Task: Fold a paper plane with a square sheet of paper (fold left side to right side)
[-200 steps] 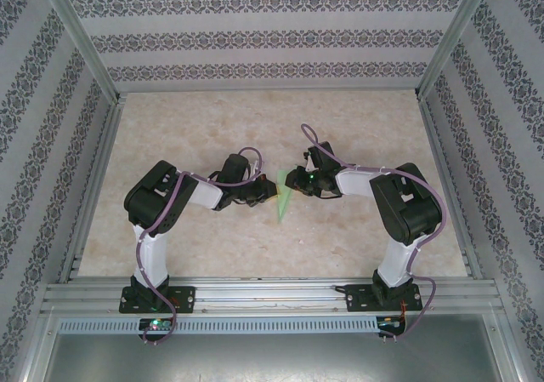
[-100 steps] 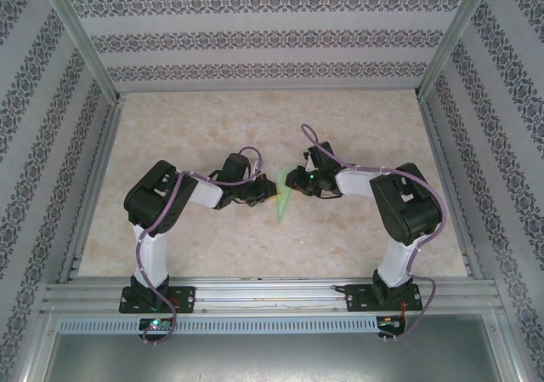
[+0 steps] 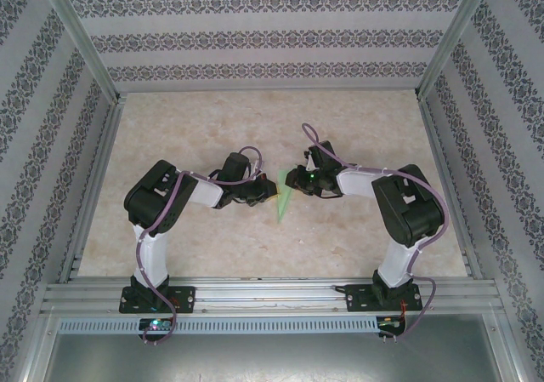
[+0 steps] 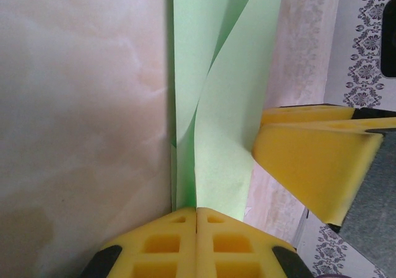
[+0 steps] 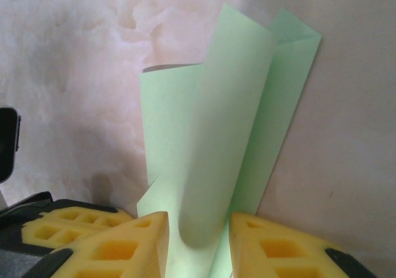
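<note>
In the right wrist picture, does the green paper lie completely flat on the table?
No: a flap of the paper curls up in a rounded loop between the fingers of the right gripper.

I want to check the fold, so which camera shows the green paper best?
The right wrist view: nearly the whole green paper, with its curled flap standing between yellow fingers. The left wrist view is close but crops it; the top view gives a thin green sliver.
</note>
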Tool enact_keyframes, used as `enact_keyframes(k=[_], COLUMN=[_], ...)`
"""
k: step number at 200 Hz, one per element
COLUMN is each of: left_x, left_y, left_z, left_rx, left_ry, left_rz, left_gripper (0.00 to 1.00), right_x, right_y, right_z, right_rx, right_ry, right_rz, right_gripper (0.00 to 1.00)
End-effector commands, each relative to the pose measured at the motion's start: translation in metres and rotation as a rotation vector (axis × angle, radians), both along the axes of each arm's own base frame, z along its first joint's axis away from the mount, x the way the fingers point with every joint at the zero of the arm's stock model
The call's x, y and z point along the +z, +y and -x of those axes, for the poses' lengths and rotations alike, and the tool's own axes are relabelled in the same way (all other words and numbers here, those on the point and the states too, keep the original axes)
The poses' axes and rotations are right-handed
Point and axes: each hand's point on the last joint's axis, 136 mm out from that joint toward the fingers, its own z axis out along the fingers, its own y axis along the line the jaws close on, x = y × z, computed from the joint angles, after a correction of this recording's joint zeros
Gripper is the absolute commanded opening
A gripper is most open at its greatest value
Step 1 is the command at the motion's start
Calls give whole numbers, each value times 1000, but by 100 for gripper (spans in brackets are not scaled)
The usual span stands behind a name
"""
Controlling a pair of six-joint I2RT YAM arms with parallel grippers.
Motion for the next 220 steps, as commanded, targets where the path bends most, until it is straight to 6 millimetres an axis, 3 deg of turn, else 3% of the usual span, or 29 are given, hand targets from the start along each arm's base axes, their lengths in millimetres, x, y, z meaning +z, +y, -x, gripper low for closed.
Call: enact_keyframes(k=[1, 38, 71, 116, 156, 220], left_x=[-66, -66, -66, -67, -68, -68], left_y=[49, 48, 48, 48, 48, 48], left_z=[8, 8, 8, 8, 9, 9], left_rx=[115, 113, 113, 111, 111, 112], left_ry=[164, 165, 165, 167, 173, 178], left_rz=[-199, -199, -197, -200, -201, -206], left_gripper=[0, 0, 0, 0, 0, 0], right_x=[8, 20, 27, 22, 12, -2], right_y=[-7, -15, -8, 1, 9, 5], right_z=[4, 6, 2, -8, -11, -8], right_rx=[-18, -18, 18, 33, 47, 36], right_ry=[-7, -29, -39, -33, -12, 11], right_rz=[3, -1, -40, -53, -52, -25], right_gripper=[33, 31, 19, 0, 0, 0])
